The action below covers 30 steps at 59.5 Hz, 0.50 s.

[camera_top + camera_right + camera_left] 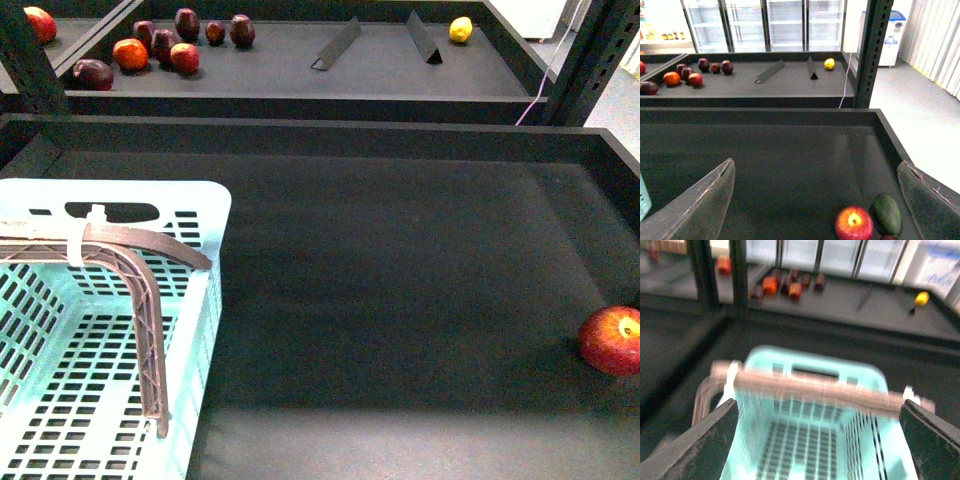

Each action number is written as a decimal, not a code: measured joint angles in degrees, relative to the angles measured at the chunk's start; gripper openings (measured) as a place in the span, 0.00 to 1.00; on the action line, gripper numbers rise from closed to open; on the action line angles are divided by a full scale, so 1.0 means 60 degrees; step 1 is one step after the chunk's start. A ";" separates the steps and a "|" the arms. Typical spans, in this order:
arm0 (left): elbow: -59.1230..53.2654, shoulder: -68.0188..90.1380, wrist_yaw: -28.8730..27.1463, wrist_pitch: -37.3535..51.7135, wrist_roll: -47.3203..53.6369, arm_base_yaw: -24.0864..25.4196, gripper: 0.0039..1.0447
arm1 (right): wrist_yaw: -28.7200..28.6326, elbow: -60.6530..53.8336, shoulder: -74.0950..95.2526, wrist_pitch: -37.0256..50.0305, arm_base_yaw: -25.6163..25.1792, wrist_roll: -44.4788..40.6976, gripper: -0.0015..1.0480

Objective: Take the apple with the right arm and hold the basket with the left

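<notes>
The right hand (816, 167) is held wide open with nothing between its fingers (700, 202). The apple (854, 223) is seen on the dark surface (790, 165) just ahead of it, untouched and nearer one finger than the other. The left hand (818, 407) is likewise spread wide above the basket (860, 372). The brown-grey handle (815, 387) is seen running across the gap between its fingers (715, 435), but that view is blurred and contact cannot be told. In the front view the apple (612, 340) is placed well apart from the basket (150, 195), across the same surface toward the robot's right, with its yellow patch turned upward. A green oval fruit (887, 214) just beside the apple is shown only by the right wrist view, where a thin sliver of the basket's aqua wall (642, 200) is also caught at the edge. One white zip tie (85, 235) is counted in the front view, where the handle (140, 300) is bent down into the basket; two white ties (731, 375) are made out in the left wrist view, one near each end of the handle. Beyond the basket, on the farther shelf (300, 95), a cluster of eight fruits (163, 45), mostly dark red with two brighter ones, is counted, along with one small yellow fruit (460, 29) and two dark dividers (335, 47). One more red fruit (40, 22) is seen in the neighbouring compartment.
</notes>
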 joint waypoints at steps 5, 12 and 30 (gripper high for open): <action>0.0324 0.0685 0.0375 -0.0131 -0.2135 -0.0015 0.94 | 0.0007 0.0000 0.0000 0.0000 0.0000 0.0000 0.92; 0.0739 0.1472 0.1089 0.0521 -0.3960 0.0193 0.94 | 0.0007 0.0000 0.0000 0.0000 0.0000 0.0000 0.92; 0.0991 0.5373 0.2055 0.3825 -0.7613 0.0291 0.94 | 0.0007 0.0000 0.0000 0.0000 0.0000 0.0000 0.92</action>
